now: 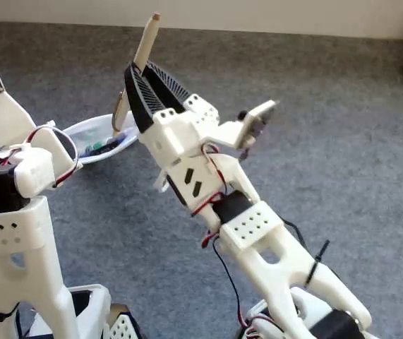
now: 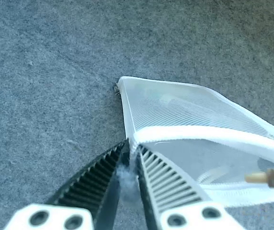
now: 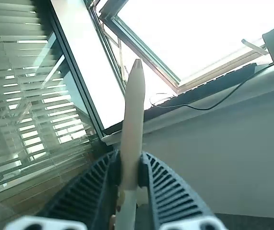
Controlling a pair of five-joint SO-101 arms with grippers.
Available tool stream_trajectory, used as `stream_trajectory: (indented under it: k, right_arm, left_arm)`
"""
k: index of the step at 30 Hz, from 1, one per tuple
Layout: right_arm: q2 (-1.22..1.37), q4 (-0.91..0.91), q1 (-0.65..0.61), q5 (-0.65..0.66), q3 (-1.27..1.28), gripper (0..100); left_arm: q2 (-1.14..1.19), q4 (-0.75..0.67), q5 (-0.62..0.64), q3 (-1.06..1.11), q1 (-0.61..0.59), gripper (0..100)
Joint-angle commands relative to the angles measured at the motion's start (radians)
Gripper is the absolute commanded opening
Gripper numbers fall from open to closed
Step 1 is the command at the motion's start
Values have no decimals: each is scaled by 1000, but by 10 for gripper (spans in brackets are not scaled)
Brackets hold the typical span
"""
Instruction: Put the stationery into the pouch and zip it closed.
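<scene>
Pouch-packing in progress: the right hand [image 3: 129, 155] is pinching a pale wooden pencil [image 3: 133, 105] between its ribbed fingers. It is gripping the lower half, so the pointed end is rising well past the fingertips at a tilt. Below that hand, the pencil's blunt end is hanging at the open mouth of a white mesh pouch [image 2: 189, 110]; whether it is just over the rim or just inside cannot be told.

The left hand [image 2: 132, 146] is pressed together on the pouch's thick white rim at one end of the opening, and the mouth is gaping away from its fingertips toward the pencil. The pouch is held up above the grey felt-like surface [image 2: 45, 72] by this hand. In the high view something dark and green is sitting inside it, too small to identify.

The pencil is looking light, stiff and smooth. A narrow pinch like this one is likely to let it swivel or slide, so a hold close to its middle is probably safest until the blunt end is well inside the mouth. The pouch is looking soft and floppy, its thin mesh apt to sag and close the mouth if the rim goes slack. The bound edge beside the zip appears the better place to grip it, not the mesh itself. The zip will probably need that same end pinned while the slider is being drawn along.
</scene>
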Motion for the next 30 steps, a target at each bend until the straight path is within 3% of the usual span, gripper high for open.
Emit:
stream_trajectory:
  k: [1,9,17,30]
  right_arm:
    - [54,-22,8,15,-117,5]
    - [117,-22,-73,23,-105,5]
    - [54,-22,-150,193,25,5]
    - [-104,-15,-166,193,209,35]
  left_arm:
    - [-1,-2,-8,15,7,9]
    - [-1,-3,-8,15,7,10]
    - [-1,-2,-8,15,7,10]
    - [-1,-2,-8,15,7,10]
